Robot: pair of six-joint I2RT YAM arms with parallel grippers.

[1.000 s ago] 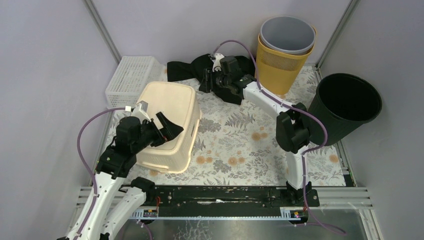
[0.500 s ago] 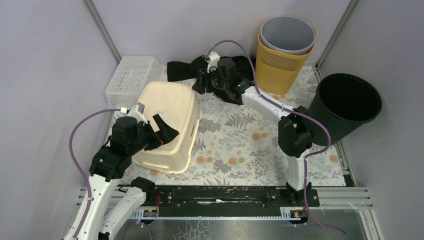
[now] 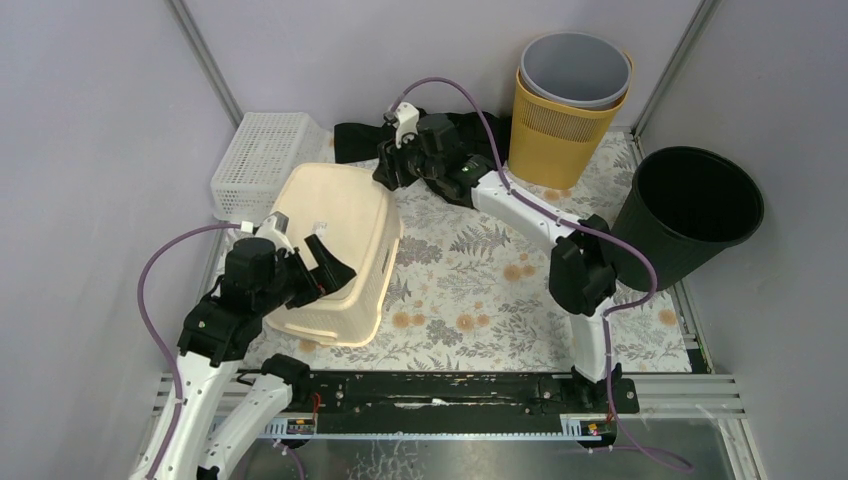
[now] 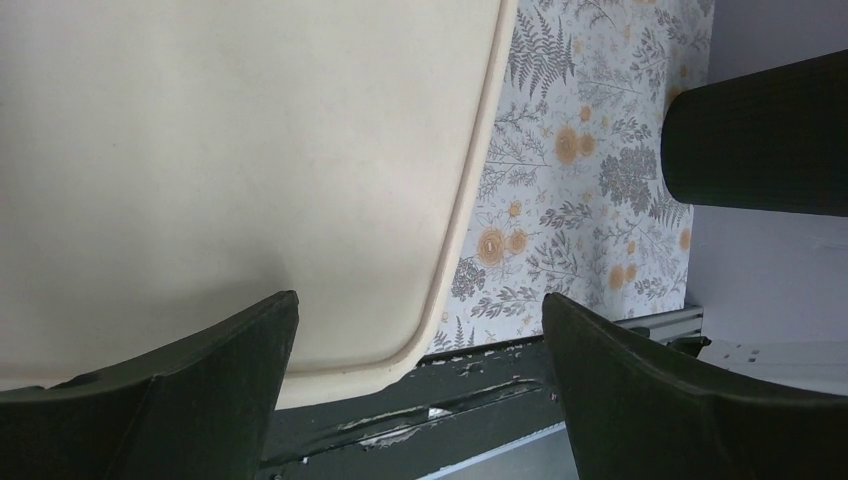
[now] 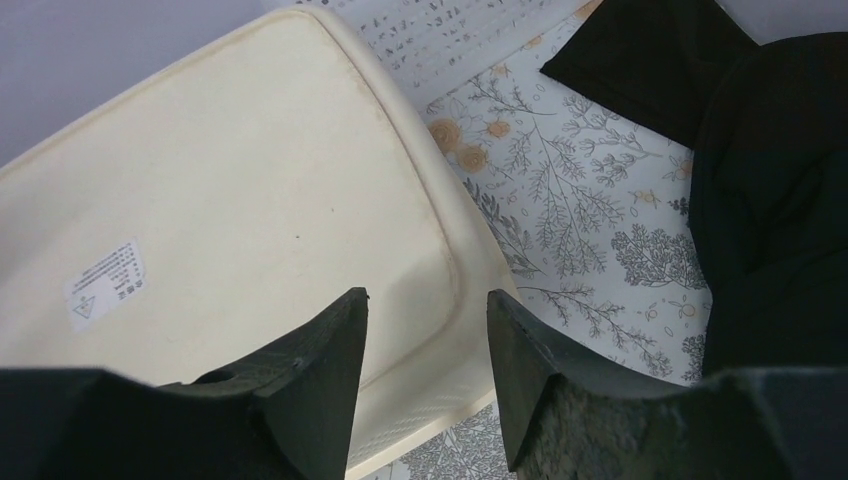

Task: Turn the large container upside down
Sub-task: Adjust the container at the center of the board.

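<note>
The large container (image 3: 345,235) is a cream plastic basket standing on the left of the floral mat with its flat base facing up. My left gripper (image 3: 318,272) hovers over its near right part, wide open and holding nothing. In the left wrist view the container's base (image 4: 230,170) fills the left, and the left gripper (image 4: 420,300) spans its near corner. My right gripper (image 3: 385,170) hangs over the far right corner. In the right wrist view the right gripper (image 5: 428,296) is open above the edge of the container (image 5: 230,210), with nothing between its fingers.
A white lattice basket (image 3: 262,160) stands at the back left. A black cloth (image 3: 365,140) lies behind the container. A yellow bin (image 3: 555,130) holding a grey bin (image 3: 575,70) stands at the back, a black bucket (image 3: 695,210) on the right. A black rail (image 3: 430,390) runs along the near edge.
My right gripper has moved left, from over the black cloth to above the container's far right corner. My left arm has drawn back slightly. The container has not moved.
</note>
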